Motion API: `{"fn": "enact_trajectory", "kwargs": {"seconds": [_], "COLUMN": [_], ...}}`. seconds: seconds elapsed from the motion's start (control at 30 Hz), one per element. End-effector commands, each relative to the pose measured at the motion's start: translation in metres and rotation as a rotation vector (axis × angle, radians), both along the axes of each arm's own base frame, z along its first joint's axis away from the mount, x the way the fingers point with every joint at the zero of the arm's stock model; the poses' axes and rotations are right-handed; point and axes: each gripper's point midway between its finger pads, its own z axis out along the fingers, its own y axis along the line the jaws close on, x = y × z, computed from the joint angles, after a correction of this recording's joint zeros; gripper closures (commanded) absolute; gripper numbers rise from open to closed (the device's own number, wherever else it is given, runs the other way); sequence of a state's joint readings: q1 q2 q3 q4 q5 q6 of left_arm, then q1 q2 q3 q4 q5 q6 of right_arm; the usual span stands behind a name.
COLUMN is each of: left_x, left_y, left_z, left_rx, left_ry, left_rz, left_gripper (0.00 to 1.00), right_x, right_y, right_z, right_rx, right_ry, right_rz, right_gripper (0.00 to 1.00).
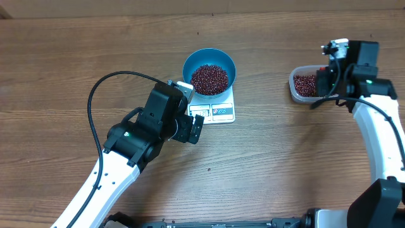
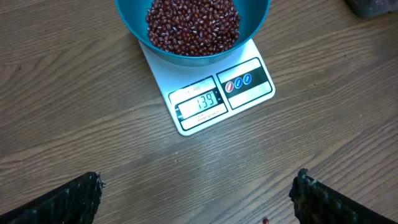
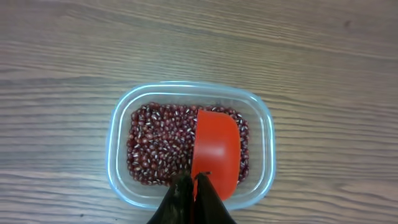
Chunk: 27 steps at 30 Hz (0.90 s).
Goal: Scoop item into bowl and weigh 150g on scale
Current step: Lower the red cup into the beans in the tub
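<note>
At centre of the overhead frame: round deep bright blue bowl [image 1: 188, 68] sits on small white square kitchen scale [image 1: 223, 114], holding a heap of small dark red-brown beans [image 1: 209, 78]. The display [image 2: 200, 102] reads 139, short of 150; judged: only a small top-up is left. Far right: right hand [image 3: 193, 190] clamped narrow on red plastic scoop [image 3: 216, 152], held above the beans in clear plastic tub [image 3: 266, 143], no load visible. Below the scale: left hand [image 2: 196, 186] wide, empty, over bare worktop [image 2: 74, 93]

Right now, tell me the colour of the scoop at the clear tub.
The scoop is bright orange-red, best seen in the right wrist view.
</note>
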<state>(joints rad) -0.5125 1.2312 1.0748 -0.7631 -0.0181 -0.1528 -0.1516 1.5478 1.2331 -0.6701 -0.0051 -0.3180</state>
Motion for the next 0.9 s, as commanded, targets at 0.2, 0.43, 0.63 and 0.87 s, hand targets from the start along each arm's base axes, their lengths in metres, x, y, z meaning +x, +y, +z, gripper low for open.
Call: {"fn": "enact_trajectory", "kwargs": {"seconds": [0.2, 0.43, 0.63, 0.87], "left_x": [0.003, 0.003, 0.003, 0.003], "left_y": [-0.003, -0.003, -0.003, -0.003], "left_z": [0.009, 0.009, 0.009, 0.009], "left_rx": [-0.010, -0.010, -0.010, -0.010], "left_ry": [-0.024, -0.024, -0.023, -0.024], "left_rz": [-0.020, -0.020, -0.019, -0.020], "left_gripper": [0.01, 0.00, 0.00, 0.00], "right_x": [0.004, 0.010, 0.016, 0.021], "right_y": [0.002, 0.000, -0.001, -0.002], "right_z": [0.003, -0.012, -0.031, -0.042], "right_rx": [0.123, 0.127, 0.135, 0.136], "right_ry": [-0.038, -0.018, 0.014, 0.025], "right_rz": [0.030, 0.028, 0.026, 0.025], "right_gripper": [0.96, 0.96, 0.96, 0.96]}}
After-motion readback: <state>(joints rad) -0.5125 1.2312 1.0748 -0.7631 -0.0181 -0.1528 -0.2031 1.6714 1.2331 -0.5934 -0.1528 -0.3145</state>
